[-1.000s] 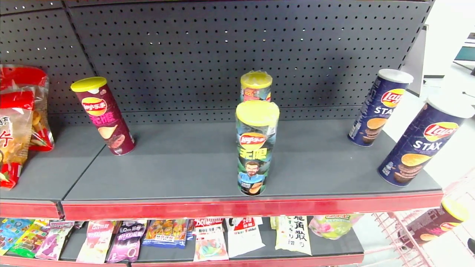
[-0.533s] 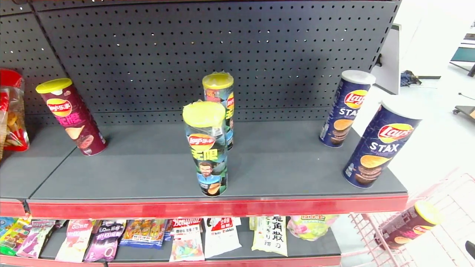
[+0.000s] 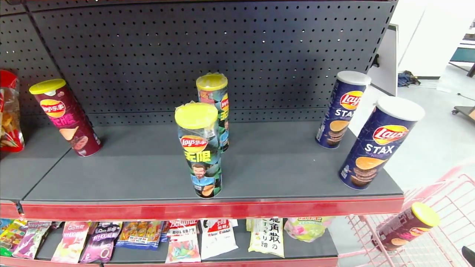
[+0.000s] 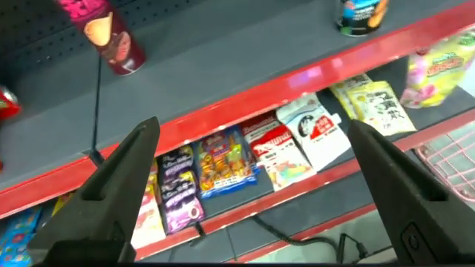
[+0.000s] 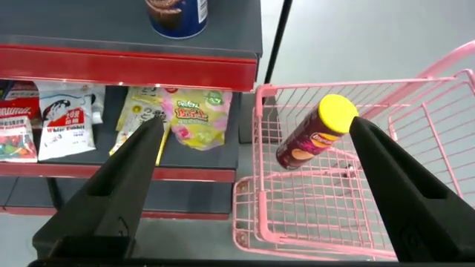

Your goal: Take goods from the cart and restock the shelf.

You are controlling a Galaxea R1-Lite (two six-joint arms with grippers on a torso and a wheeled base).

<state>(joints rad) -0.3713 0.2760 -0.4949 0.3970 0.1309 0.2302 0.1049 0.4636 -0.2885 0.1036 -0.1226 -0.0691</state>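
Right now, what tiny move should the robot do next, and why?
Probably lower the right gripper toward the maroon can lying in the pink cart. The gripper's jaws stand open with nothing in them, the can lies ahead of them inside the cart, and the shelf has bare room for it.

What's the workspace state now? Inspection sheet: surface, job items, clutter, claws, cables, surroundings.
Surface: grey shelf, red front edge.
Job's things: cart can lying in pink cart; standing on the shelf are maroon can, front green can, rear green can, front blue can, rear blue can.
Clutter: snack packets on lower shelf; red bags at the shelf's left end.
Claws: left claw open, empty; right claw open, empty, facing the cart.
Cables: dark cable on the floor under the shelving.
Surroundings: pegboard back panel; grey floor at right.
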